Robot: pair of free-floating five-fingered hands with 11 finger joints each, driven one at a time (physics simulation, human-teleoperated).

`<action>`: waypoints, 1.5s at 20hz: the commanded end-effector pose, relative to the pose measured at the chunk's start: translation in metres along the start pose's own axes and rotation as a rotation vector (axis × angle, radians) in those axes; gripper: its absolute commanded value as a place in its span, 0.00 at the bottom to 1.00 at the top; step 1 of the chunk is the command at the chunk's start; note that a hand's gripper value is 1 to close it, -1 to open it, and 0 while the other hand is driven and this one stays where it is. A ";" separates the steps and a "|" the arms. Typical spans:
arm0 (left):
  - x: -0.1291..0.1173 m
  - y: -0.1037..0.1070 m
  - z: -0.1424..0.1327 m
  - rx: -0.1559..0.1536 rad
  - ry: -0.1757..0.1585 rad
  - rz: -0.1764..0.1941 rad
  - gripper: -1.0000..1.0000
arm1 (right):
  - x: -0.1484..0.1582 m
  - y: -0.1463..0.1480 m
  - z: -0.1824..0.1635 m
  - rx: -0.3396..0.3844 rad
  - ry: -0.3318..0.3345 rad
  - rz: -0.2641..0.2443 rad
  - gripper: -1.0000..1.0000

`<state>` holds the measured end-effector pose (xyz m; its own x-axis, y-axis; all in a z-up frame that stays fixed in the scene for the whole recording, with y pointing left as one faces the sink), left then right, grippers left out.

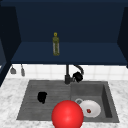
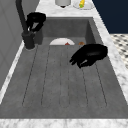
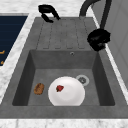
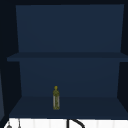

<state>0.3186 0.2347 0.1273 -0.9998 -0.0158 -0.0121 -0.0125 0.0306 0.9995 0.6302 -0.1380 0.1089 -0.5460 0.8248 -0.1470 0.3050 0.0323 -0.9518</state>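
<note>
Left robot hand (image 1: pixel 42 97): black, human-like, hovering over the ribbed grey draining board (image 1: pixel 47 90) of the sink. In the left side view (image 2: pixel 90 54) its fingers are loosely curled downward and hold nothing; its long axis runs across the ribs, fingertips toward the wall side.

Right robot hand (image 1: pixel 78 76): black, beside the dark faucet (image 1: pixel 67 75), at the spout end. In the left side view (image 2: pixel 36 20) and the right side view (image 3: pixel 98 38) its fingers are curled near the faucet post; whether they clasp it cannot be told.

Dark grey faucet: upright post at the back edge of the sink, with an arched spout curving to the right over the basin.

Round white plate (image 3: pixel 66 91): lying flat in the deep right basin (image 3: pixel 100 75), just beside the round drain (image 3: pixel 82 80). A small red piece, possibly a strawberry (image 3: pixel 59 88), sits on the plate left of its middle.

Small brown lump (image 3: pixel 39 88): on the basin floor, apart from the plate, toward the front wall.

Large red ball (image 1: pixel 67 115): nearer the camera than the sink, overlapping the plate's left rim in the front view.

Slim yellow-green bottle (image 1: pixel 56 45): upright on the dark blue shelf (image 1: pixel 87 53) above the sink, long axis vertical, cap up.

Marbled grey-white table (image 1: pixel 10 100): surrounds the sink.
</note>
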 end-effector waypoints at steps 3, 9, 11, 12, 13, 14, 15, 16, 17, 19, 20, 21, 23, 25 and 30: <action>0.000 0.000 0.000 0.000 0.000 0.000 0.50 | 0.010 -0.009 0.014 -0.003 0.072 -0.139 1.00; 0.000 0.000 0.000 0.000 0.000 0.000 0.50 | 0.011 -0.011 0.013 0.002 0.084 -0.165 1.00; 0.000 0.000 0.000 0.000 0.000 0.000 0.50 | 0.011 -0.011 0.013 0.002 0.086 -0.167 1.00; 0.000 0.000 0.000 0.000 0.000 0.000 0.50 | 0.011 -0.011 0.012 0.001 0.087 -0.169 1.00; 0.000 0.000 0.000 0.000 0.000 0.000 0.50 | 0.011 -0.011 0.012 0.002 0.088 -0.169 1.00; 0.000 0.000 0.000 0.000 0.000 0.000 0.50 | 0.011 -0.011 0.012 0.001 0.089 -0.170 1.00; 0.000 0.000 0.000 0.000 0.000 0.000 0.50 | 0.011 -0.011 0.012 0.001 0.090 -0.171 1.00; 0.000 0.000 0.000 0.000 0.000 0.000 0.50 | 0.011 -0.011 0.013 0.001 0.090 -0.172 1.00; 0.000 0.000 0.000 0.000 0.000 0.000 0.50 | 0.011 -0.011 0.013 0.000 0.090 -0.174 1.00; 0.000 0.000 0.000 0.000 0.000 0.000 0.50 | 0.011 -0.013 0.013 0.002 0.099 -0.162 1.00; 0.000 0.000 0.000 0.000 0.000 0.000 0.50 | 0.011 -0.014 0.014 0.012 0.097 -0.159 1.00; 0.000 0.000 0.000 0.000 0.000 0.000 0.50 | 0.011 -0.014 0.014 0.014 0.096 -0.156 1.00; 0.000 0.000 0.000 0.000 0.000 0.000 0.50 | 0.011 -0.015 0.015 0.016 0.092 -0.150 1.00; 0.000 0.000 0.000 0.000 0.000 0.000 0.50 | 0.011 -0.015 0.016 0.014 0.089 -0.145 1.00; 0.000 0.000 0.000 0.000 0.000 0.000 0.50 | 0.012 -0.015 0.018 0.016 0.086 -0.140 1.00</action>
<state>0.3186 0.2347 0.1273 -0.9998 -0.0158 -0.0121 -0.0125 0.0306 0.9995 0.6271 -0.1365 0.1165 -0.5143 0.8480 -0.1281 0.2752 0.0217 -0.9611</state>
